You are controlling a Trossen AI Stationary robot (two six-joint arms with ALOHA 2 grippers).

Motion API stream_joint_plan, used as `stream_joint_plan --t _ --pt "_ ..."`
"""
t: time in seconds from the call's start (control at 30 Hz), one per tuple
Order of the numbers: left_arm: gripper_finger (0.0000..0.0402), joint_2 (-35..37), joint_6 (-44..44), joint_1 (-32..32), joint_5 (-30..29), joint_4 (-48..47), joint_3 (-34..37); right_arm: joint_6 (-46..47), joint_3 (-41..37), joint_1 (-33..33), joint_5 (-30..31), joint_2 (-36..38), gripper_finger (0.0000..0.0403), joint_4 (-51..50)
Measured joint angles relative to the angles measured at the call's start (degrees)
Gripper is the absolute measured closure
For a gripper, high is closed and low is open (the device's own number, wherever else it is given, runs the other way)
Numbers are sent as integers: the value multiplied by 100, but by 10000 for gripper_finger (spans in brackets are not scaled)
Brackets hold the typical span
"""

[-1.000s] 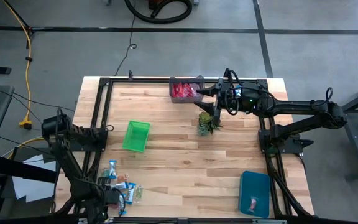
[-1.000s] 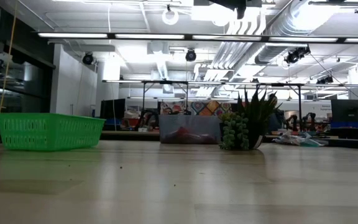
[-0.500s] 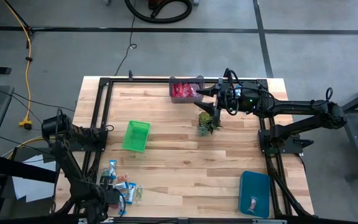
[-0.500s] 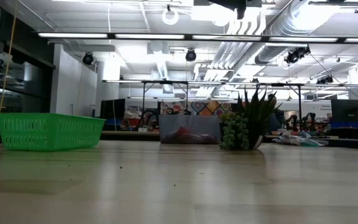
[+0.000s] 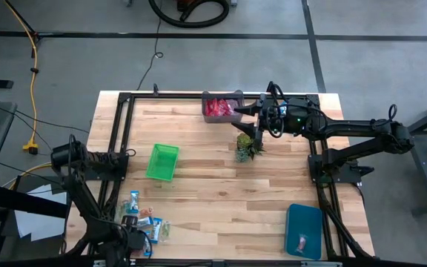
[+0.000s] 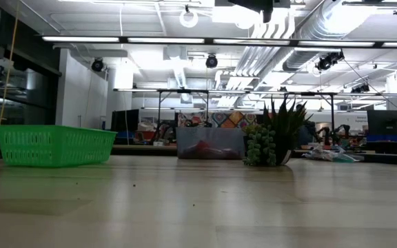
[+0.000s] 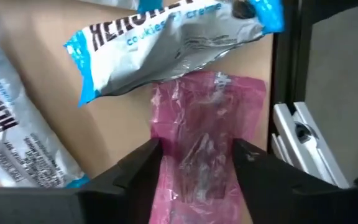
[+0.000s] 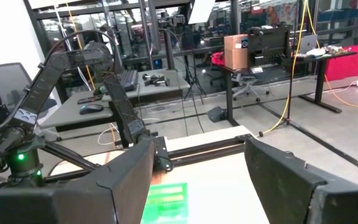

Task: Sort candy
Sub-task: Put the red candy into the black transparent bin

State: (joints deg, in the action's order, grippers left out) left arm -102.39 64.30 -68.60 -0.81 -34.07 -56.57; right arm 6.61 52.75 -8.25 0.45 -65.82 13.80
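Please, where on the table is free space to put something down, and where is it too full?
Bare wood lies between the green basket, the plant and the blue bin, across the table's middle. It is crowded at the near-left corner, where the candy lies under the left gripper, and around the grey bin by the right gripper.

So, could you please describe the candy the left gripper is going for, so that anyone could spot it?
At the table's near left corner lies a candy pile. The pink sweet sits between the left gripper's open fingers, below a blue-and-white bar; it is the only pink, see-through wrapper there.
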Motion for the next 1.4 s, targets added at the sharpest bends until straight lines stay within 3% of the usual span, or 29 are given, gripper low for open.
stream_joint_plan --t 0.17,0.23,0.4,0.53,0.67,0.83,1.1,1.2,1.3,1.4 --pt "356 11 230 88 159 -234 11 0 0 -2 -2 0 153 -63" --pt "385 50 377 132 199 -242 13 0 0 -1 0 0 153 -80" --pt "396 355 741 183 240 -416 67 -13 0 -2 -2 0 153 -89" --pt "400 1163 954 173 158 -481 39 -59 0 0 -2 0 153 -87" --pt "401 2289 954 259 -514 -864 42 -67 0 0 0 0 153 -84" --pt "401 3750 700 872 -1609 -1699 38 -212 0 0 0 0 153 -84" --pt "401 5441 -1649 3028 -4132 -1826 35 -181 0 -2 0 0 153 -25" --pt "401 5800 -2774 4039 -4702 -1501 35 -109 0 0 0 0 153 2" --pt "401 6016 -4185 5000 -4424 -232 193 -109 0 -2 0 0 153 7" --pt "401 6080 -5294 5882 -3120 1799 646 -109 0 -2 0 0 153 14"
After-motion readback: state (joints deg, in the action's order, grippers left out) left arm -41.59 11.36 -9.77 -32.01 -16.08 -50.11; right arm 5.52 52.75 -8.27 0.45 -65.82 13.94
